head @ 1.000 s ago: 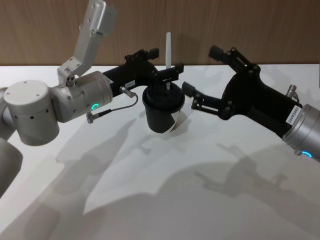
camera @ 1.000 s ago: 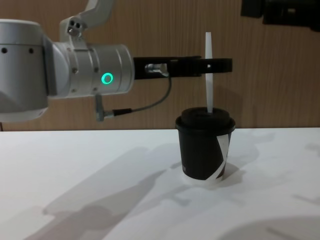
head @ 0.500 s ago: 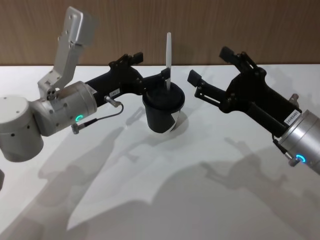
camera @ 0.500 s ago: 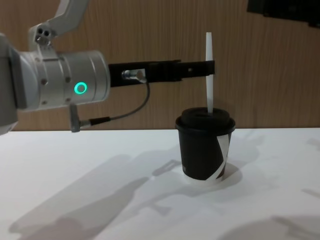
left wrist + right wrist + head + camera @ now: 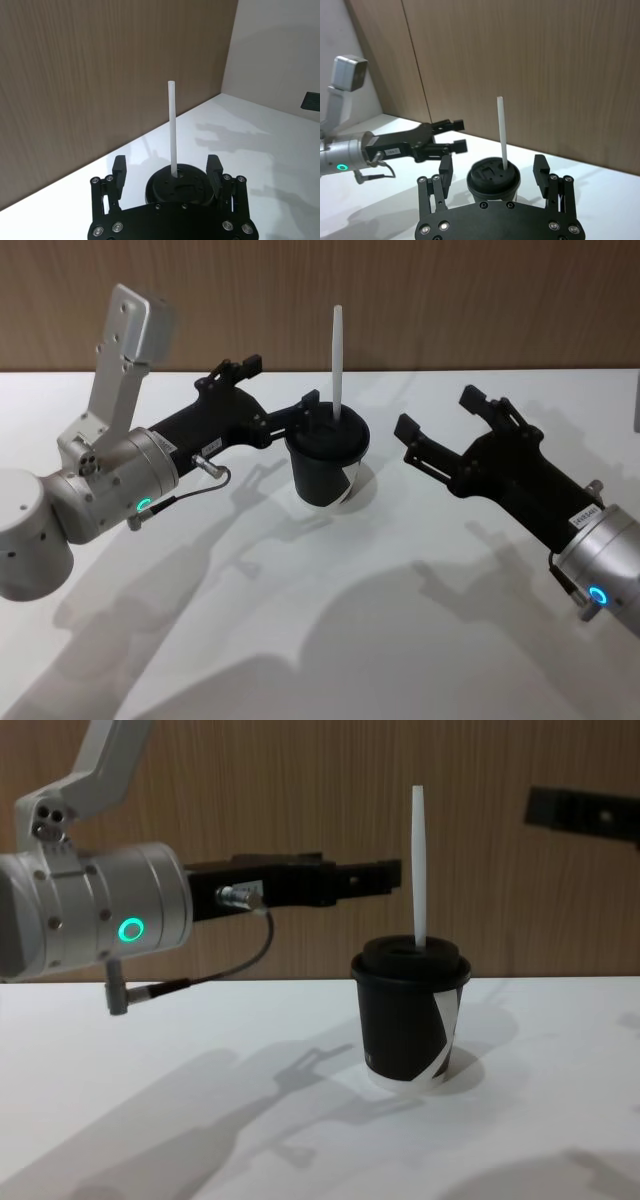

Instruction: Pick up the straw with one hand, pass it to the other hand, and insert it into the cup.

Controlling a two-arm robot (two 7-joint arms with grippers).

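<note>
One straw (image 5: 337, 360) upright in cup (image 5: 325, 468) (label writing unreadable).

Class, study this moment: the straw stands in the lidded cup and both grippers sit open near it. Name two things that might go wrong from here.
1. The left gripper is open with its fingertips close beside the straw; a sideways drift might knock the straw or tip the cup.
2. The straw stands tall above the lid and may be only shallowly seated, so it might lean. The right gripper, open to the cup's right, looks less of a threat.
</note>
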